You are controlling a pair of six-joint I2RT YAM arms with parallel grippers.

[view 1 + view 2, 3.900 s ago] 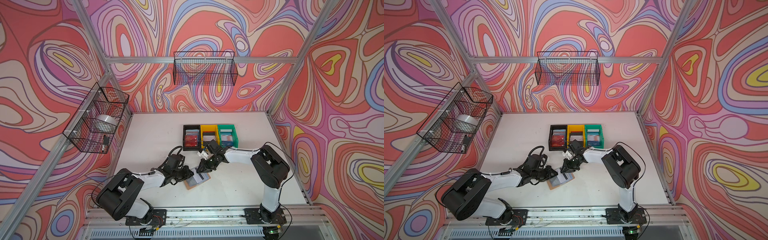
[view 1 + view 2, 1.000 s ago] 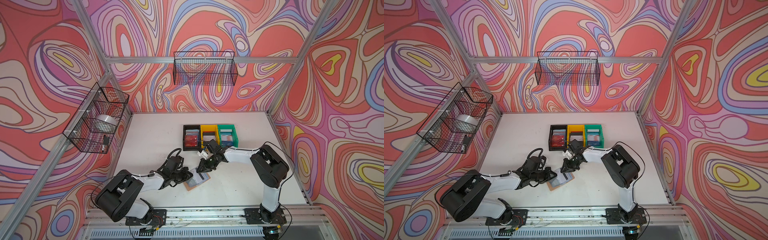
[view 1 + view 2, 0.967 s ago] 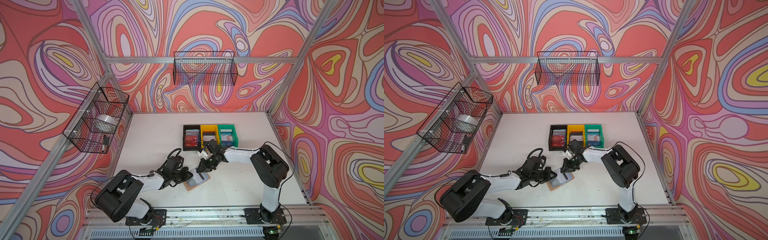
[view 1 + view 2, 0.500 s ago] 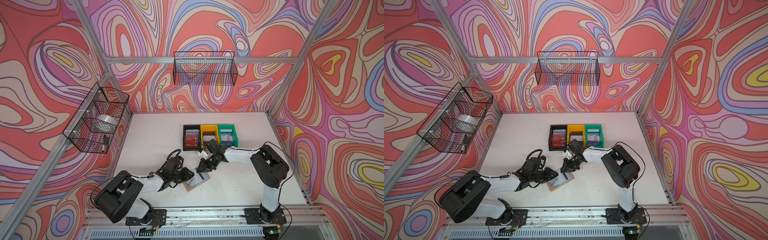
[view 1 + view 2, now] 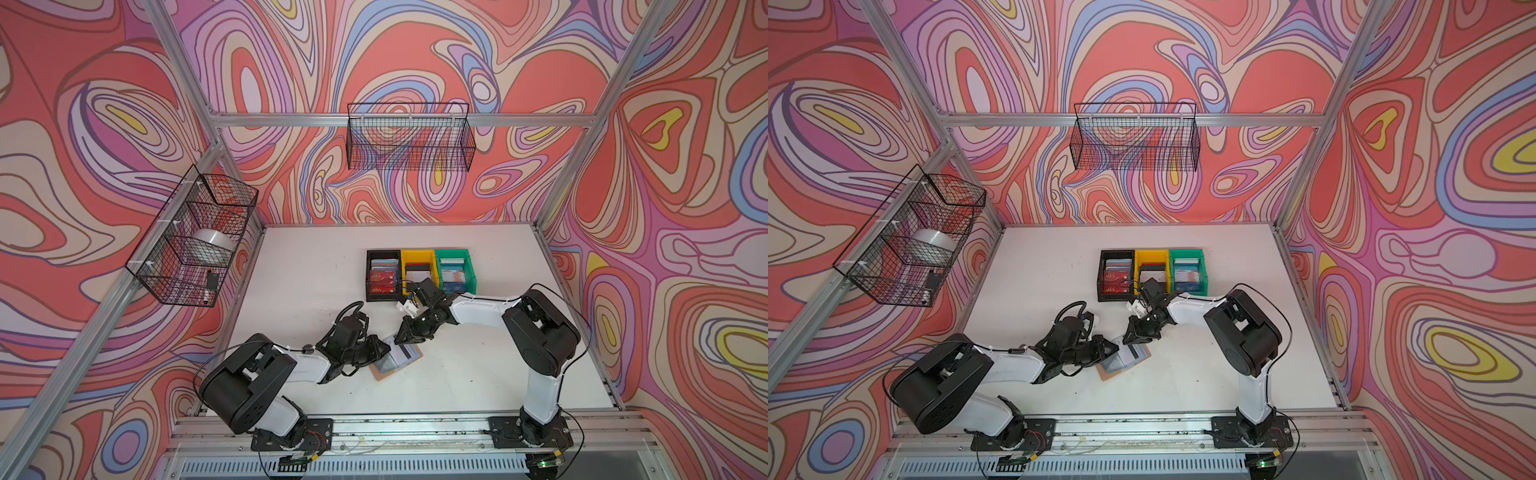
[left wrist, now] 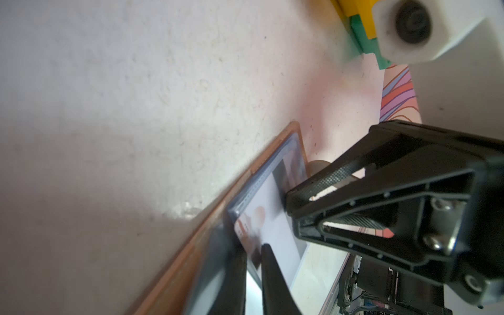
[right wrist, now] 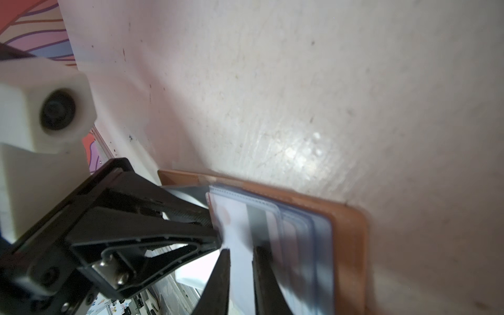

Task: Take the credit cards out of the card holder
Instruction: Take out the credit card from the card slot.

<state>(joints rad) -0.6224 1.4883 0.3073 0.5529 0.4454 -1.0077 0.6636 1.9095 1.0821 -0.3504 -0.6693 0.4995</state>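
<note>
On the tabletop (image 5: pixel 316 266), front centre, just ahead of the bins: extraction step, mid-grab. Left arm (image 5: pixel 307 365) and right arm (image 5: pixel 478 309) both reach in low onto the open card holder (image 5: pixel 382 375), which lies flat between them, sleeves up. Top sleeve (image 7: pixel 305 226) holds a white card (image 7: pixel 237 218) with a dark stripe, mostly inside by the look of it. Left jaws are nearly together at one edge of that card. Right jaws show a narrow gap, tips at another edge. Can't tell for either pair whether it clamps card, sleeve or nothing, since the wrist views are blurred there. Next move, my read: one pair pins the sleeve or holder, the other needs a firm pinch on the card edge alone, then a flat straight pull along the sleeve. Otherwise the whole holder drags. Counts: 2 arms; 2 wire baskets, back wall (image 5: pixel 409 141) and side wall (image 5: pixel 191 237); 3 bins, black (image 5: pixel 368 274), yellow (image 5: pixel 417 254) and green (image 5: pixel 471 270), each holding stacked cards, not countable; 1 card holder; several layered sleeves, number unclear; 1 card clearly seen in it.
</note>
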